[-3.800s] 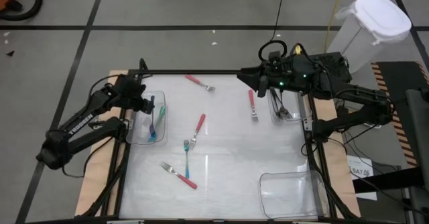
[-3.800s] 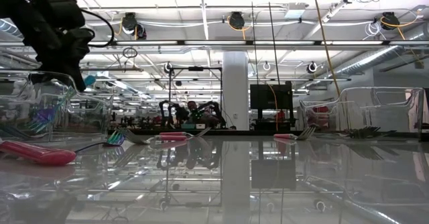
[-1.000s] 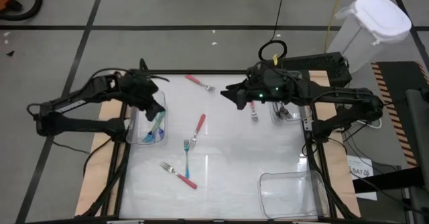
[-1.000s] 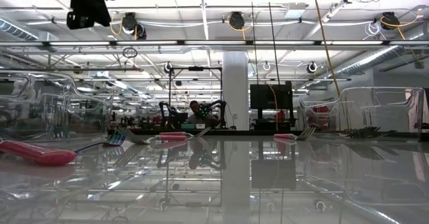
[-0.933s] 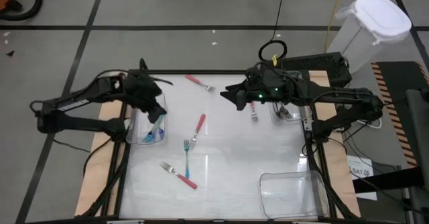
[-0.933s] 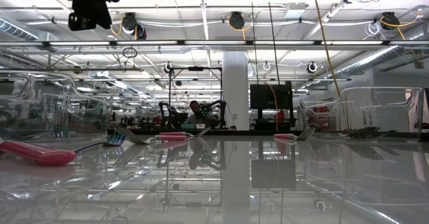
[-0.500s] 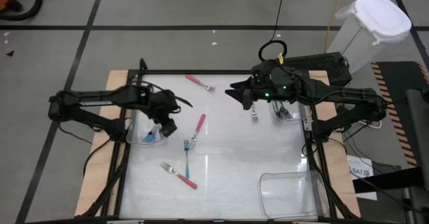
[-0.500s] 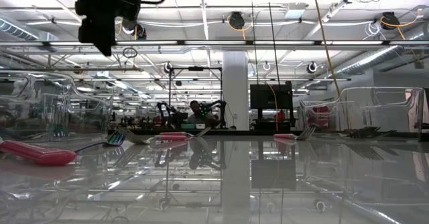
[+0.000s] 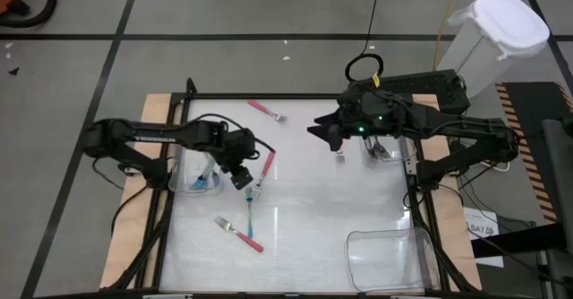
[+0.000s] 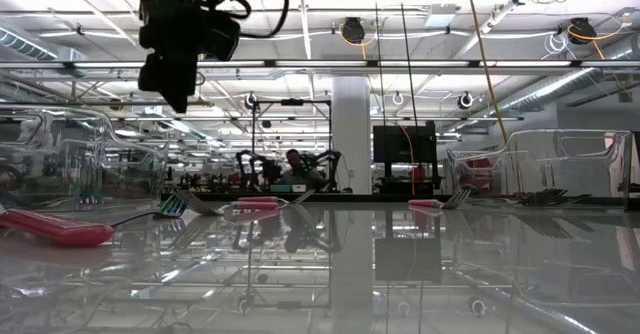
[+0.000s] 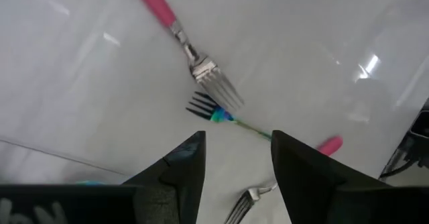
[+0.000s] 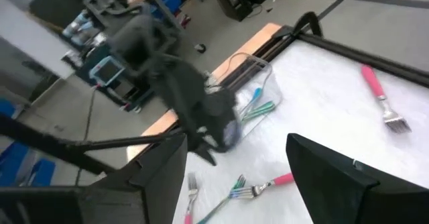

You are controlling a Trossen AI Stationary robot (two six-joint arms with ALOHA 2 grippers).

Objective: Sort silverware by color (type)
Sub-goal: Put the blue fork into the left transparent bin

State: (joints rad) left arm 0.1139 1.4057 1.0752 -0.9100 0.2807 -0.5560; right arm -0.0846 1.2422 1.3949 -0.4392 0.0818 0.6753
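Observation:
My left gripper (image 9: 243, 179) (image 11: 238, 158) hangs open above the table's middle left, pointing steeply down, nothing between its fingers. Just beyond it lie a pink-handled fork (image 9: 266, 168) (image 11: 175, 28) and a teal-handled fork (image 9: 248, 206) (image 11: 216, 113), flat on the table, their tines close together. More pink forks lie at the far edge (image 9: 267, 110), at the near left (image 9: 240, 234) and beside my right gripper (image 9: 338, 148). My right gripper (image 9: 319, 131) (image 12: 236, 147) hovers open, high over the far right, holding nothing.
A clear bin (image 9: 199, 168) at the left edge holds teal forks. Another clear bin (image 9: 383, 149) at the right edge holds dark forks. A third clear bin (image 9: 389, 259) stands at the near right corner. The table's middle and near strip are bare.
My left gripper has swung from above the left bin toward the table's middle, tipping more steeply downward. It now hangs beside the pink and teal forks. A teal fork has gone into the left bin; no fork on the table has moved.

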